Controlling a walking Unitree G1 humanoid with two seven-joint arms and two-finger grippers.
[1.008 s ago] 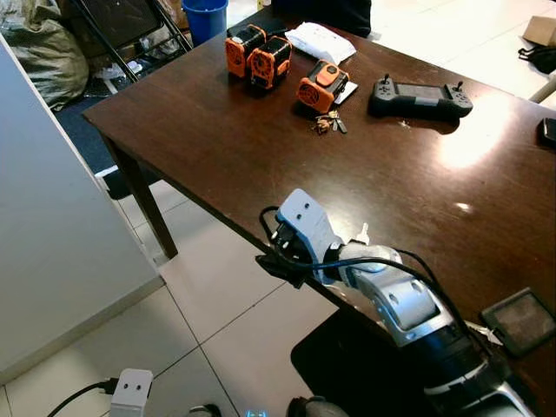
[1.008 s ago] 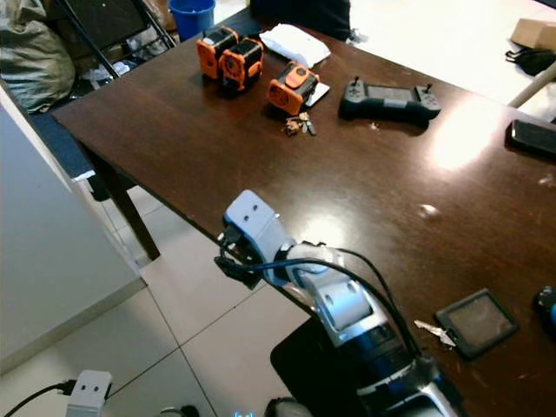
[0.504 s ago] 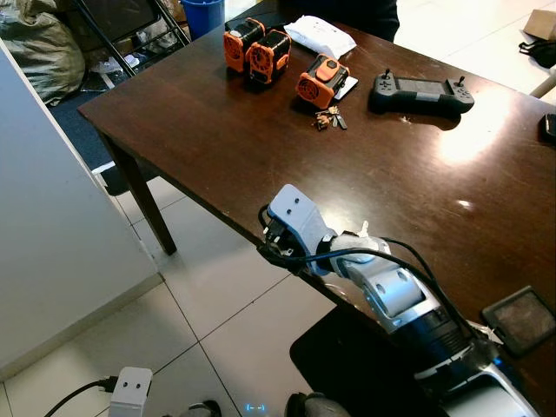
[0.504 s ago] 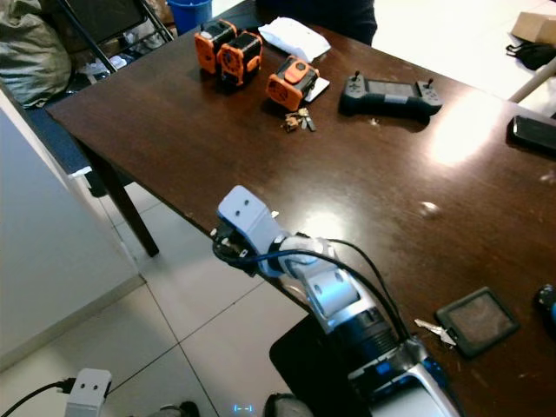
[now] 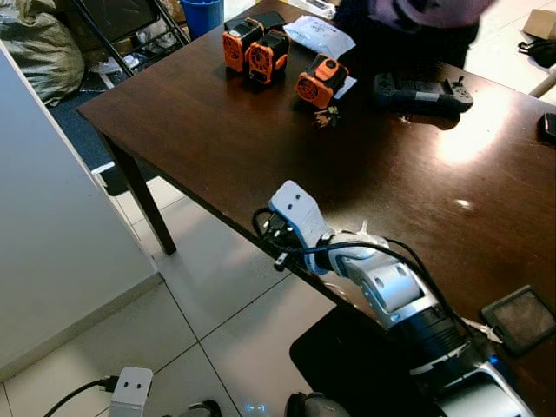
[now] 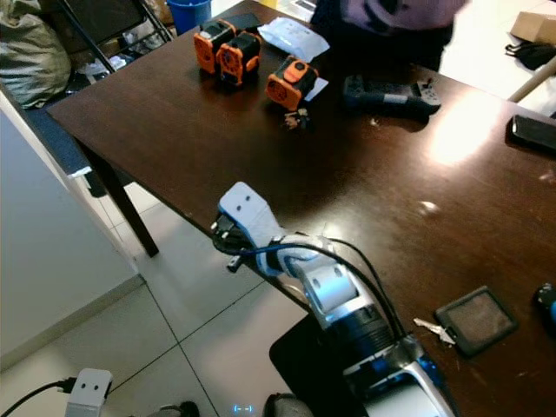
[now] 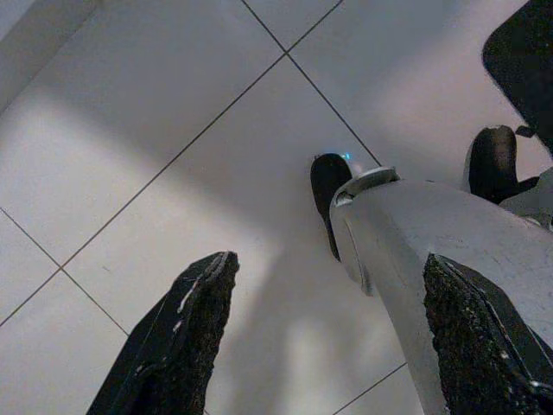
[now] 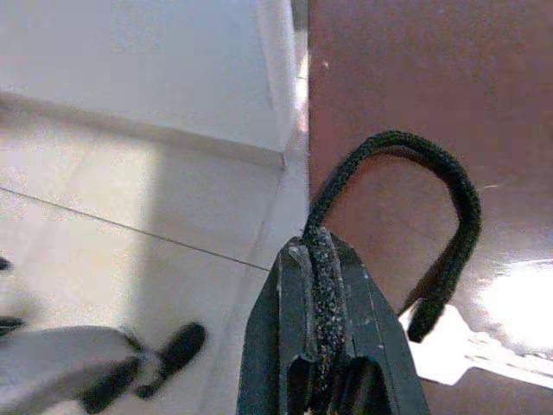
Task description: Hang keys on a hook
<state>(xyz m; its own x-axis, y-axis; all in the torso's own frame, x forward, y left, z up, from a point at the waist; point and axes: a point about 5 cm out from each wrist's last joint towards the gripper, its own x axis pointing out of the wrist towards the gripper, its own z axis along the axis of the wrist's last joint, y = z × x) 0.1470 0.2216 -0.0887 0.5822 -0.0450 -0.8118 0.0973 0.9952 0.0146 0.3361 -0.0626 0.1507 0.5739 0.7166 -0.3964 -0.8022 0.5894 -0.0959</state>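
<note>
Keys pinched by their cord at the table edge

The left gripper (image 7: 320, 337) hangs idle over floor tiles, fingers spread; the right gripper (image 8: 318, 320) (fingers clamped on a black braided cord loop (image 8: 432, 199)) sits at the dark brown wooden table (image 5: 217, 130); a silver key (image 8: 484, 350) dangles just beyond its fingertips.

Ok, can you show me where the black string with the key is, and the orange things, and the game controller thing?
black cord loop (image 8: 449, 186), right wrist view, on its curved top.
key (image 8: 484, 353), right wrist view, on the silver blade.
orange devices (image 5: 257, 50), left eye view, on the pair's middle.
black controller (image 5: 423, 93), left eye view, on its body.
</note>
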